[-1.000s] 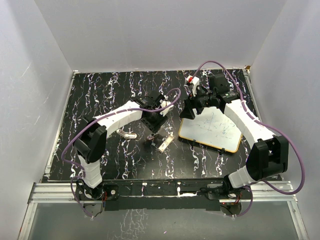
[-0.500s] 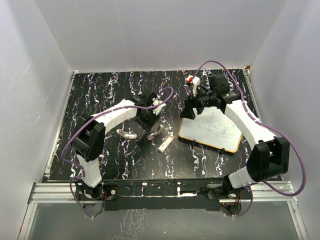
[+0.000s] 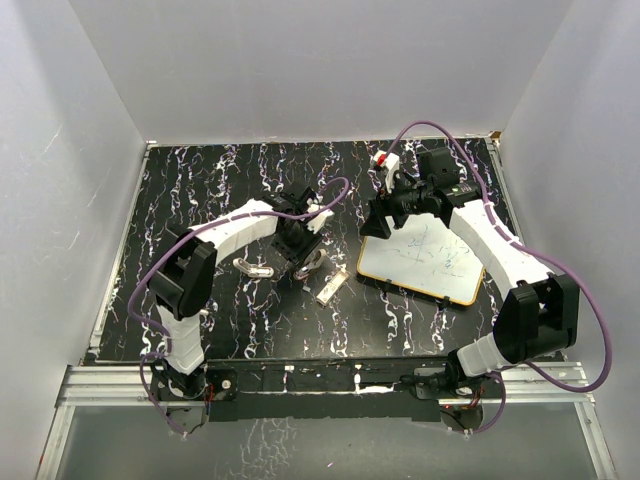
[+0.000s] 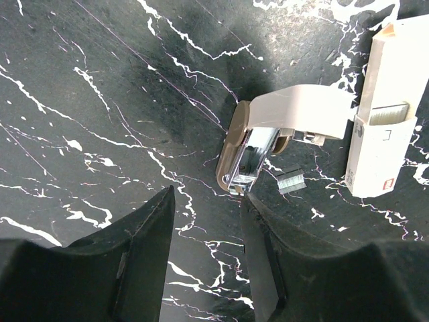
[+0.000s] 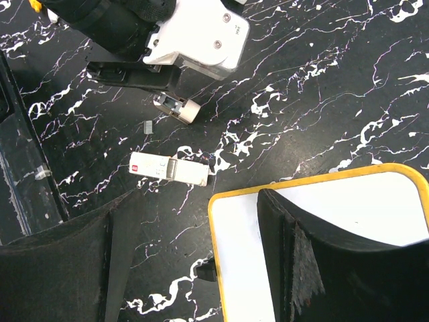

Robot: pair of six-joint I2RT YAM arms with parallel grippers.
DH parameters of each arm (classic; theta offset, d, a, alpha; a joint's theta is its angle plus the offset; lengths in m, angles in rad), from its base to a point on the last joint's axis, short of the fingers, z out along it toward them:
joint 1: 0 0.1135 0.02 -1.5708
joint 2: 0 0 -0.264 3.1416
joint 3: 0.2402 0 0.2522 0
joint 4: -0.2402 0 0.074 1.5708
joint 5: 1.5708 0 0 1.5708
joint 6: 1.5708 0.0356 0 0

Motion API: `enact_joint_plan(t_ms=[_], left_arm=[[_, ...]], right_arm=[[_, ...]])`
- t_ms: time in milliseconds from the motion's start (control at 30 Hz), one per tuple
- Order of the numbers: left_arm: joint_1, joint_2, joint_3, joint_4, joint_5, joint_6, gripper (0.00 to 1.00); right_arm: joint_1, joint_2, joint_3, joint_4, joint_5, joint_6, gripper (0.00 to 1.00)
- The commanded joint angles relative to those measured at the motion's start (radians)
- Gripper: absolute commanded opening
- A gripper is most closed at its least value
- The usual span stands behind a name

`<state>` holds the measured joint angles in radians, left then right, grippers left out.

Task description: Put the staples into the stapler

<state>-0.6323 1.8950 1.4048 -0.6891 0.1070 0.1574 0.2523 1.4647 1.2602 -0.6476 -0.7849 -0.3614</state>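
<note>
The stapler (image 4: 265, 134) is small and beige. It lies hinged open on the black marbled table, with its chrome magazine (image 4: 247, 159) showing. My left gripper (image 4: 208, 201) hovers just short of it, open, with only table between its fingers. A short loose strip of staples (image 4: 291, 181) lies beside the magazine. The pale staples box (image 4: 382, 127) is just right of it. My right gripper (image 5: 188, 204) hangs open over the whiteboard's corner. The box (image 5: 169, 169) and stapler (image 5: 175, 107) lie ahead of it. In the top view the stapler (image 3: 313, 262) sits by the left gripper (image 3: 298, 248).
A yellow-rimmed whiteboard (image 3: 425, 262) lies at the right under my right gripper (image 3: 385, 215). A small pale object (image 3: 255, 268) lies left of the stapler. A white and red item (image 3: 385, 160) is part of my right wrist. White walls surround the table.
My left gripper has come down a little by the stapler, and the open stapler now lies uncovered in front of it. The right arm has not moved.
</note>
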Motion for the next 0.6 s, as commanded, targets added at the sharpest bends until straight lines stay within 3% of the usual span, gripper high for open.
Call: enact_joint_plan(t_ms=[0,567], left_arm=[[-0.003,0.005,0.004,-0.020,0.029,0.004,0.42],[-0.003,0.042,0.015,-0.022,0.053,-0.001,0.42]], right_arm=[[-0.005,-0.032,0.010,0.034,-0.011,-0.007,0.71],[-0.006,-0.041,-0.001,0.038,-0.007,-0.011,0.71]])
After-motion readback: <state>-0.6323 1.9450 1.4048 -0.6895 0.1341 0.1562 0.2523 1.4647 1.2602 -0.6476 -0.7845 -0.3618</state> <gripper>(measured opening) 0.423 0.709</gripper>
